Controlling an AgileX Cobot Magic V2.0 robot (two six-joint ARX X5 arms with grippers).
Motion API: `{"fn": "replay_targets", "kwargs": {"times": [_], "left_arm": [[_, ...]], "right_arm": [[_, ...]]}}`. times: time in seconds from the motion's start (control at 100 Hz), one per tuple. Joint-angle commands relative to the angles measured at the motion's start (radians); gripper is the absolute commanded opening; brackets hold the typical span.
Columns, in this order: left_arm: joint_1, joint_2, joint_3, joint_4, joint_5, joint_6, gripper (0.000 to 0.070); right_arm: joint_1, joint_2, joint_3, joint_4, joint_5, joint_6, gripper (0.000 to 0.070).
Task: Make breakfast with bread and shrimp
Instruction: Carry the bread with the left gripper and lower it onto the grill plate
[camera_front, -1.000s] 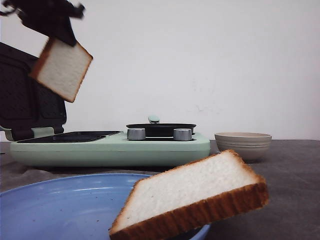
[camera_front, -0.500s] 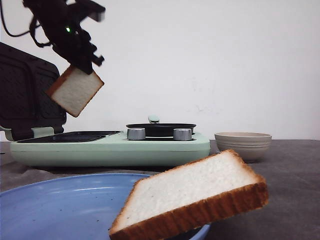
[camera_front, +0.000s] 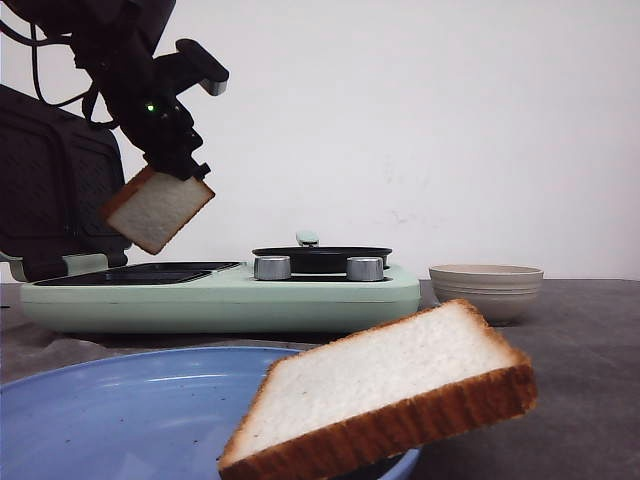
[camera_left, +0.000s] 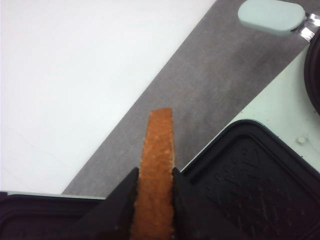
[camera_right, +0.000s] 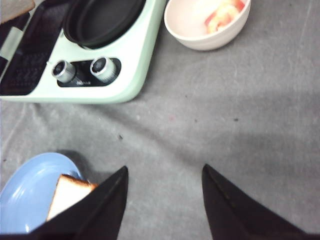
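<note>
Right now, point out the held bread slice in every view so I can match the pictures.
Front view: the slice hangs tilted from the left tool, upper left, above the black grill plate.
Left wrist view: seen edge-on, its brown crust pinched between the fingers.
Right wrist view: only a corner shows, top left.
Shared landmark: the black grill plate.

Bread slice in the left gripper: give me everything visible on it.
The bread slice is square, with pale soft crumb and golden-brown crust. It hangs tilted, one corner down, clamped at its upper edge by the left gripper, whose fingers press both faces in the left wrist view. It is in the air above the dark grill plate of the green breakfast maker, touching nothing else.
</note>
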Motion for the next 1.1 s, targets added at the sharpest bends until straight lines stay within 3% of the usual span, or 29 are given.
{"fn": "replay_targets", "kwargs": {"times": [0.0, 0.75, 0.95, 1.09], "left_arm": [[-0.004, 0.031, 0.028, 0.016, -0.003, 0.014, 0.0003], [-0.014, 0.098, 0.028, 0.038, 0.013, 0.017, 0.0009], [-0.019, 0.098, 0.028, 0.02, 0.037, 0.015, 0.0273], [-0.025, 0.098, 0.028, 0.008, 0.05, -0.01, 0.0379]], "right_arm": [[0.002, 0.005, 0.014, -0.002, 0.003, -0.023, 0.029], [0.002, 0.005, 0.014, -0.008, 0.004, -0.031, 0.029], [0.002, 0.005, 0.014, -0.008, 0.004, -0.031, 0.029], [0.002, 0.005, 0.014, -0.008, 0.004, -0.032, 0.029]]}}
